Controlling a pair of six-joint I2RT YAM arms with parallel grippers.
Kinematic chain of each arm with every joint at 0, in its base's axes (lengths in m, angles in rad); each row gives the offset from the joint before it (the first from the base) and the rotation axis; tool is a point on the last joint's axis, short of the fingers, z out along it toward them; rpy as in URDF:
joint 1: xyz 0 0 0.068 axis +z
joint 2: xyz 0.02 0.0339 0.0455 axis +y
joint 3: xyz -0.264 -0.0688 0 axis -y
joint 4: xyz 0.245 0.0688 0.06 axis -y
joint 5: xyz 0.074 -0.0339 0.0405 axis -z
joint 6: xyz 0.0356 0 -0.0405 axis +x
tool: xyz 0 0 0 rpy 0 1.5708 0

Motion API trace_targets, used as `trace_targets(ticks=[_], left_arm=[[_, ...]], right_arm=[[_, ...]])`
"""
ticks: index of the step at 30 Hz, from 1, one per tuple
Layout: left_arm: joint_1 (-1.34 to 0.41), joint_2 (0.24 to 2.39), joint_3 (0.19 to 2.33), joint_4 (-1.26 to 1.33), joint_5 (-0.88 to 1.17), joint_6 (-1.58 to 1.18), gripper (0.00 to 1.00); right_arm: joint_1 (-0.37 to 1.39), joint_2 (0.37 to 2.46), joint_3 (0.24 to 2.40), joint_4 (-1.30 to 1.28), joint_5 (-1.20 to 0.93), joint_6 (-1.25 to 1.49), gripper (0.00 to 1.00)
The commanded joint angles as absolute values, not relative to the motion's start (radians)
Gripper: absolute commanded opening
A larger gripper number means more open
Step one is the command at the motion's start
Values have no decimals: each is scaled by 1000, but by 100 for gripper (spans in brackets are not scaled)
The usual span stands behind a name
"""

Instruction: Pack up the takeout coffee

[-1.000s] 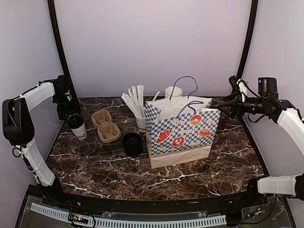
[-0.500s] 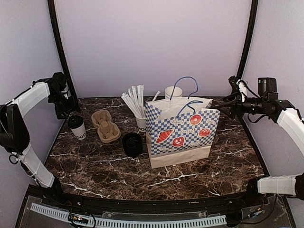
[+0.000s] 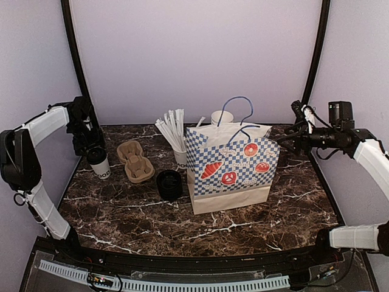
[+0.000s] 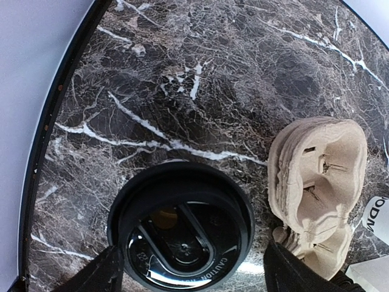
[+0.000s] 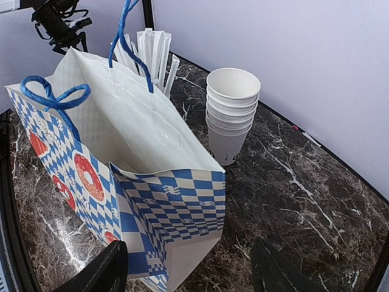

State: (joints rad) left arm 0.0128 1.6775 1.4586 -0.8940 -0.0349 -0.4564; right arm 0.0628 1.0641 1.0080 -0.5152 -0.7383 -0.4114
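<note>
Marble table [image 3: 121,213]; left tool [image 3: 90,146] (jaws spread) points down over lidded cup [image 3: 99,166].

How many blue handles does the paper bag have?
2. One blue handle rises from the far side of the bag; the other handle droops over its near, patterned side. None seems hidden.

Beneath the left pincer [image 4: 193,275], the lid [image 4: 182,234] is gleaming glossy black against a dark brown, white-veined tabletop [image 4: 182,73]; the carrier [image 4: 316,176] beside it is showing tan. Before the right pincer [image 5: 185,271], the bag [image 5: 170,207] is wearing blue-white checks and red pastry prints.
</note>
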Motion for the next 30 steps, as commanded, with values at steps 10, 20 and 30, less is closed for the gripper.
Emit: trace_targets(ticks=[10, 20, 30], left_arm=[[8, 1724, 1449, -897, -58, -448, 80], [8, 1733, 1467, -917, -6, -426, 56], [-49, 1579, 1540, -1007, 19, -327, 50]], right_arm=[[61, 1069, 998, -533, -761, -434, 70], [61, 1072, 1031, -570, -783, -440, 70], [61, 1143, 1427, -905, -797, -565, 74]])
